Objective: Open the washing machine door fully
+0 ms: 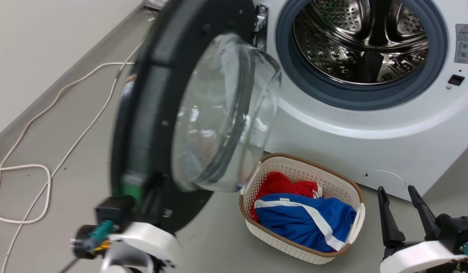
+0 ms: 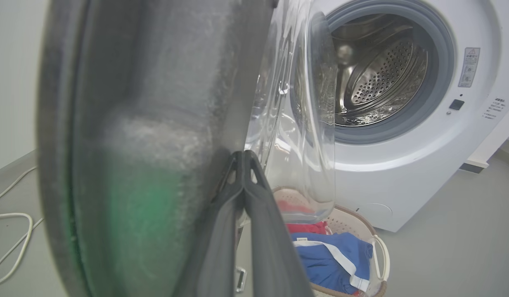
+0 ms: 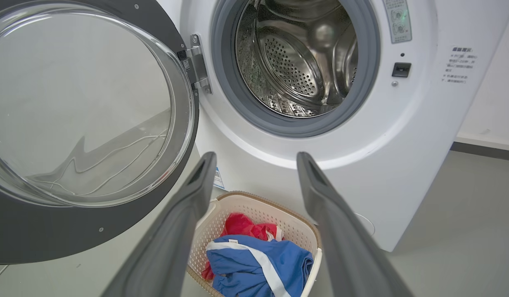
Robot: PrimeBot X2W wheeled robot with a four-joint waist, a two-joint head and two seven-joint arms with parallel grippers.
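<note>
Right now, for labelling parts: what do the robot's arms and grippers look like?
The right gripper has two long, dark, tapering jaws on a black block, a white curved wrist shell and a teal connector. The left gripper looks the same.

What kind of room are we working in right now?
Likely a laundry or utility room: a white front-loading washing machine with its door open, and a laundry basket of clothes on the grey floor.

No wording is legible. A red warning triangle [image 1: 464, 28] heads a label [image 1: 464, 47] on the washer [image 1: 370, 129], well beyond the right gripper [image 1: 396, 188].
</note>
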